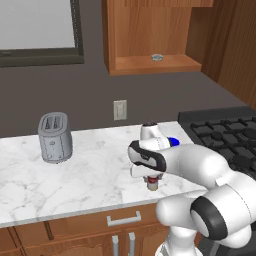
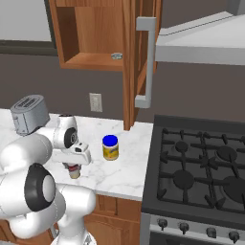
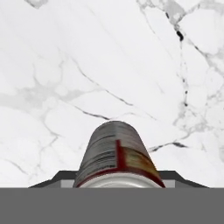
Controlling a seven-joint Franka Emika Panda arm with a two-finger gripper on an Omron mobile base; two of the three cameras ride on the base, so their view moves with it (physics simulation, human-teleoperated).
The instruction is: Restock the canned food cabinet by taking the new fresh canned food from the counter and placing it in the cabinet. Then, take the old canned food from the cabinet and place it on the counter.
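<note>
Toaster [image 1: 55, 137] far left on counter [image 1: 90, 175], yellow jar [image 2: 110, 148] beside red can [image 2: 73, 172]

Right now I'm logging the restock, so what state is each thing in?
Gripper: shut on the red can, low over the counter.
Red can: upright, between the fingers.
Flat tin: on the cabinet shelf.
Cabinet door: open.
Yellow jar: upright, blue lid on.
Toaster: upright, slots empty.
Stove: no flame, nothing on it.
</note>
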